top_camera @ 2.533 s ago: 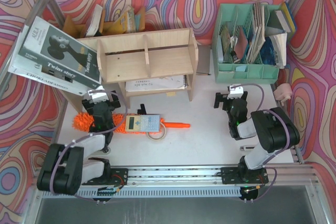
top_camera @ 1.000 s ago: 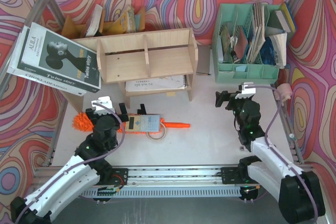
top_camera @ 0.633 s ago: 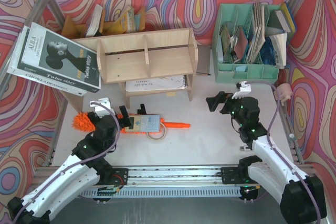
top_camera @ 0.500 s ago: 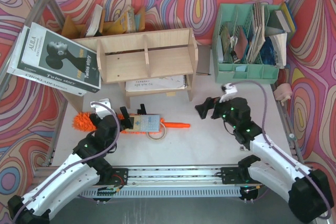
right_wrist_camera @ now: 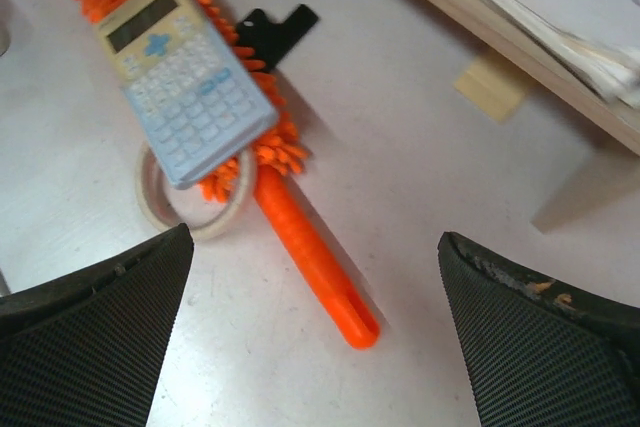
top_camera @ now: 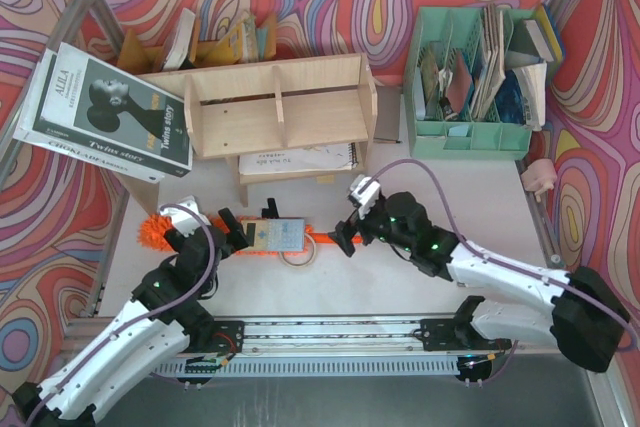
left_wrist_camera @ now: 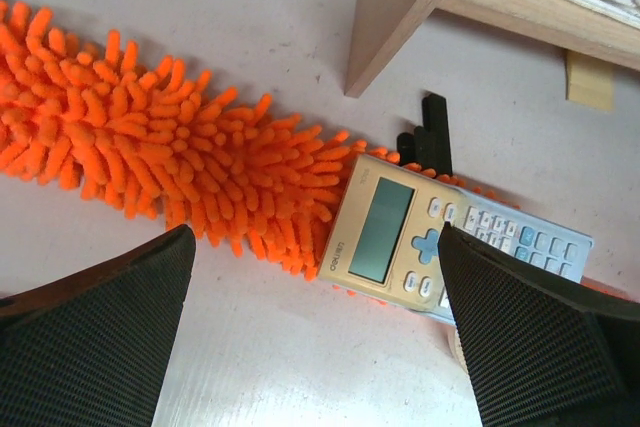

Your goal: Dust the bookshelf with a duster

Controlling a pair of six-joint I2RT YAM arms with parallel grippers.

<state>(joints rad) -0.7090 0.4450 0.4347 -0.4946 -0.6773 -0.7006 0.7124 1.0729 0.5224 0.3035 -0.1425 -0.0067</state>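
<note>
While the duster (left_wrist_camera: 150,157) lies under a calculator (left_wrist_camera: 400,237), the bookshelf (top_camera: 280,107) holds papers (top_camera: 297,159).

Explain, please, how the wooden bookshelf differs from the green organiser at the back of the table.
The bookshelf is pale wood; the organiser is mint-green plastic. The bookshelf's upper tier looks bare, with papers underneath, while the organiser is crammed with books. The bookshelf is wider and stands left of centre; the organiser stands at the right. Both have upright dividers and stand at the far side of the table.
</note>
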